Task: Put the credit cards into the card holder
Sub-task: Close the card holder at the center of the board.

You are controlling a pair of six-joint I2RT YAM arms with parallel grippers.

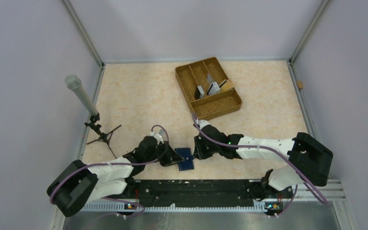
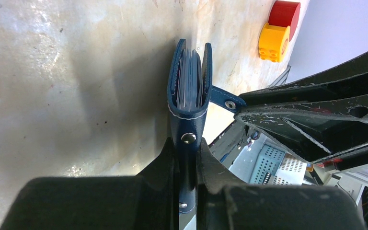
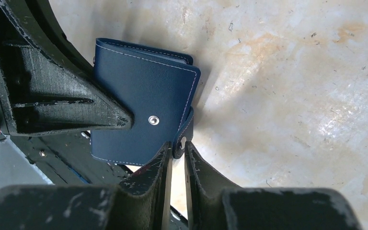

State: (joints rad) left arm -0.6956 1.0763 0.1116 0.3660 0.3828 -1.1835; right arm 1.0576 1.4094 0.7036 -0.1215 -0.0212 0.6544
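The dark navy card holder (image 1: 185, 159) is folded, near the table's front edge between both arms. My left gripper (image 2: 188, 143) is shut on its left edge and holds it broad face up. Clear plastic sleeves (image 2: 189, 76) show edge-on between its two covers. Its snap tab (image 2: 224, 101) hangs loose toward my right gripper (image 3: 176, 143). In the right wrist view the tab's end (image 3: 184, 135) sits right at the fingertips, whose jaws stand a narrow gap apart. Grey credit cards (image 1: 212, 88) stand in the brown woven tray (image 1: 220, 108).
The divided tray sits at the back centre-right. A grey microphone on a small tripod (image 1: 84, 98) stands at the left. A red round piece (image 2: 284, 14) and a yellow one (image 2: 274, 42) lie beyond the holder. The black rail of the arm bases (image 1: 196, 189) runs just in front of the holder.
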